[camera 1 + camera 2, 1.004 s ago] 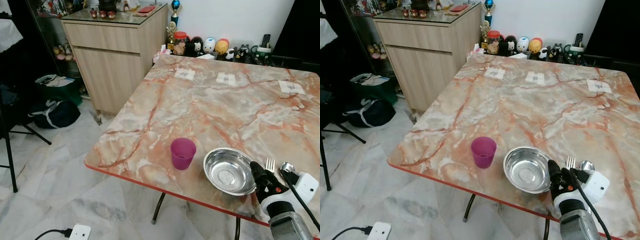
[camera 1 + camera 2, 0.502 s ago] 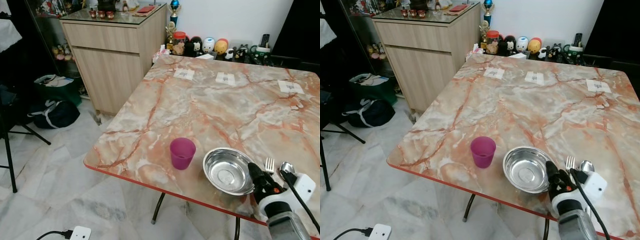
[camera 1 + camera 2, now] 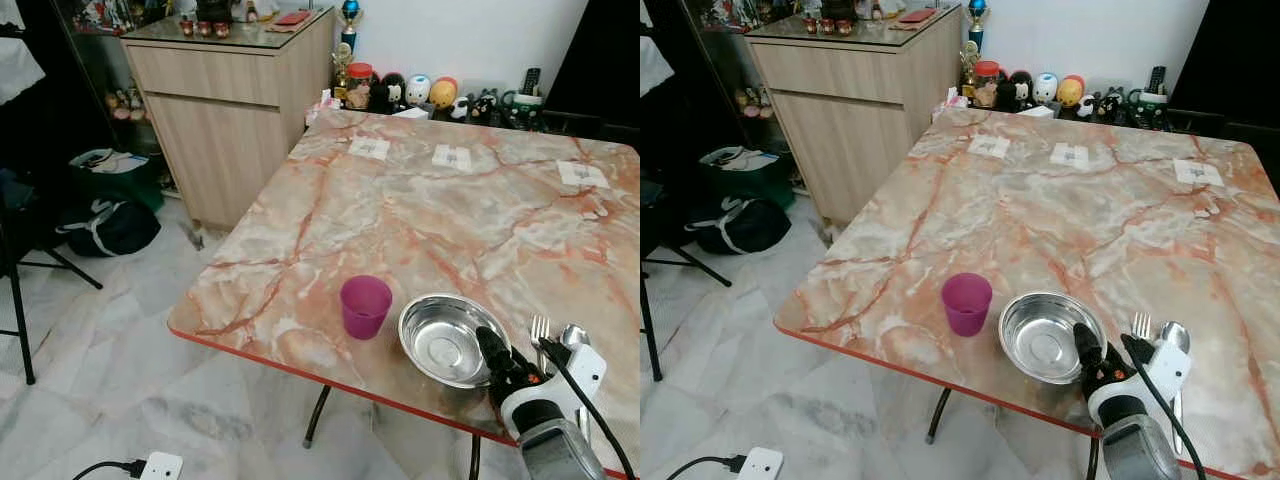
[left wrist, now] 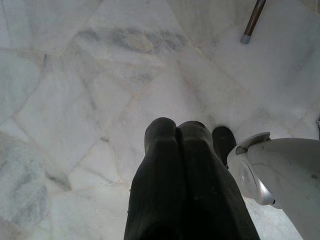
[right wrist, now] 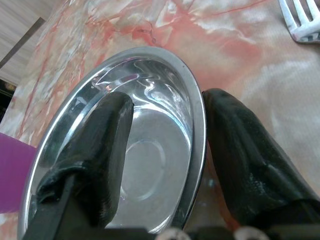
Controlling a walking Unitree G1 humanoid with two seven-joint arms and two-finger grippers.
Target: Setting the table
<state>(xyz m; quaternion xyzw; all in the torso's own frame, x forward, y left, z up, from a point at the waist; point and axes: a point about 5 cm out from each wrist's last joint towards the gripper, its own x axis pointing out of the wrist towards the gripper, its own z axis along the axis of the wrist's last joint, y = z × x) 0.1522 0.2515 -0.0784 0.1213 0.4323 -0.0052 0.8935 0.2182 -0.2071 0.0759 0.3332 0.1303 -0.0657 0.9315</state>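
The right hand point(image 5: 167, 150) straddles the near-right rim of the steel bowl point(image 3: 443, 340), 1 black finger point(image 5: 95, 145) inside the bowl and the other outside against the rim, fingers apart around it; whether they press the metal cannot be told. The bowl sits near the front edge of the marbled tabletop point(image 3: 420, 210), with a purple cup point(image 3: 364, 306) just to its left and a fork point(image 3: 540, 330) and spoon point(image 3: 574, 336) to its right. The left hand point(image 4: 176, 135) hangs over the marble floor point(image 4: 75, 75), fingers pressed together.
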